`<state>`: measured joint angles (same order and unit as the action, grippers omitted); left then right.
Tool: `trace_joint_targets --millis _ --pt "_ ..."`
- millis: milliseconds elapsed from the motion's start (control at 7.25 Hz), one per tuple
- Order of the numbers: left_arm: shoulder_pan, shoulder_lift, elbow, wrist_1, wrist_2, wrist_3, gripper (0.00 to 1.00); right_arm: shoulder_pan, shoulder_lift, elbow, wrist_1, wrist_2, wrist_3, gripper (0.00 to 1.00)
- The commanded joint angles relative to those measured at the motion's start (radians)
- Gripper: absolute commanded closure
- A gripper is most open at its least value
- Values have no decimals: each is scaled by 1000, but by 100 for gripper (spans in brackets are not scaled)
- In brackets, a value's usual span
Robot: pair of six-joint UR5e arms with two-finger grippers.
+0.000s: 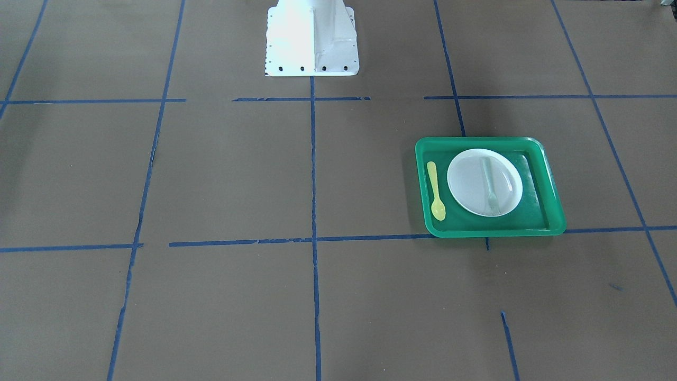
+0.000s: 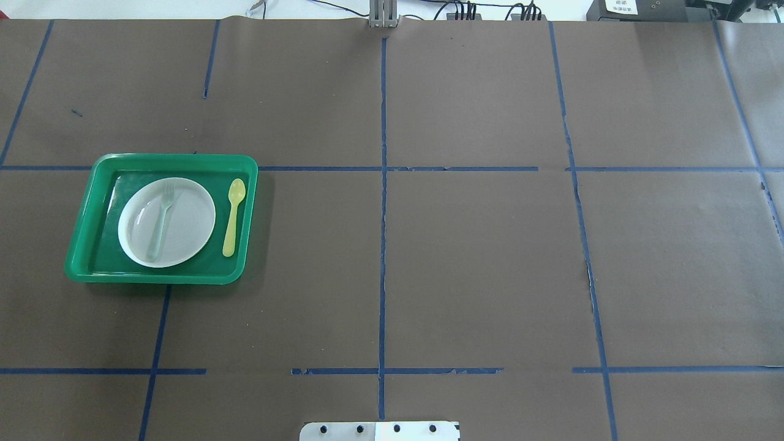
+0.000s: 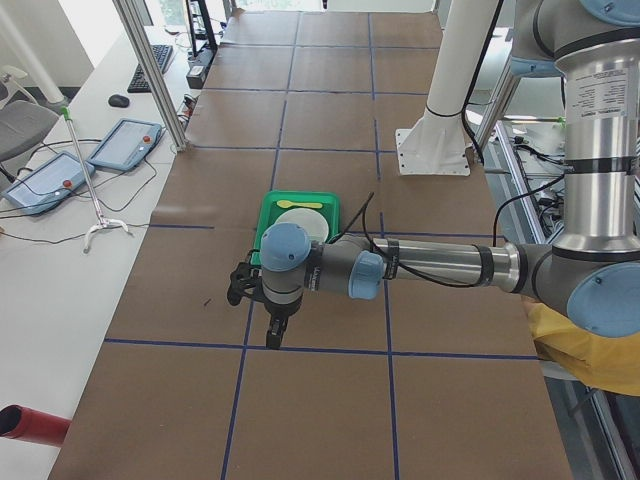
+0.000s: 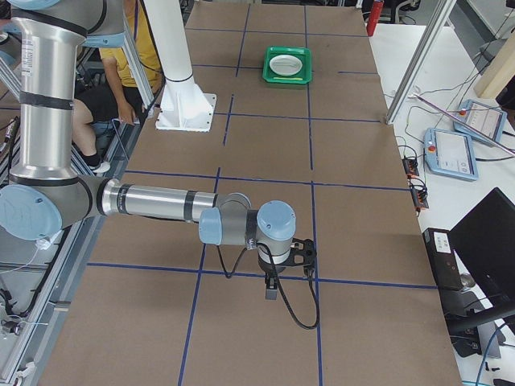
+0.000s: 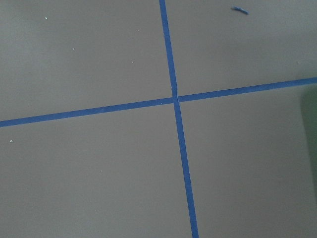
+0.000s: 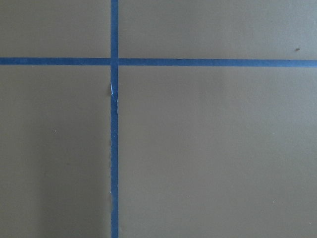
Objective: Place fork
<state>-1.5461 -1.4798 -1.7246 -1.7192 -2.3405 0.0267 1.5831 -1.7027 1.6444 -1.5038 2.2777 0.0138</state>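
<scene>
Lying on plate (image 1: 465, 182) in tray (image 1: 553, 201): fork (image 1: 489, 182). Left gripper (image 3: 272, 338), right gripper (image 4: 271, 291) over table (image 3: 330, 420); jaws' spread unclear.

We count one green tray (image 2: 171, 158). We count one white plate (image 2: 191, 214), one pale fork (image 2: 160, 223) and one yellow spoon (image 2: 233, 217). That makes three things for eating.

We count two robot arms, the left arm (image 3: 440, 265) and the right arm (image 4: 157, 201). Each arm has one gripper, so that makes two: the left gripper (image 3: 272, 338) and the right gripper (image 4: 271, 291). We see one white robot base (image 1: 312, 37).

On the side desk we count two tablets (image 3: 125, 143) with red buttons, one keyboard (image 3: 160, 57) and one mouse (image 3: 118, 100). We see one person (image 4: 145, 40) in a yellow shirt.
</scene>
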Motion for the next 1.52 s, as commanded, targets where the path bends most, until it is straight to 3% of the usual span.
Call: trace_joint_targets --millis 0,138,414,690,1103,1379 --pt "111 -51 -19 -43 1 -11 0 0 0 0 -1 0 0 0" --pt "183 -54 -41 -57 6 -130 0 0 0 0 -1 0 0 0" --pt "358 -56 -50 -257 50 -454 0 0 0 0 -1 0 0 0" --pt "550 -120 -30 -358 186 -743 0 0 0 0 -1 0 0 0" --pt "711 -235 43 -358 292 -924 3 0 0 0 -1 0 -2 0" --pt "751 -252 62 -356 293 -926 12 0 0 0 -1 0 0 0"
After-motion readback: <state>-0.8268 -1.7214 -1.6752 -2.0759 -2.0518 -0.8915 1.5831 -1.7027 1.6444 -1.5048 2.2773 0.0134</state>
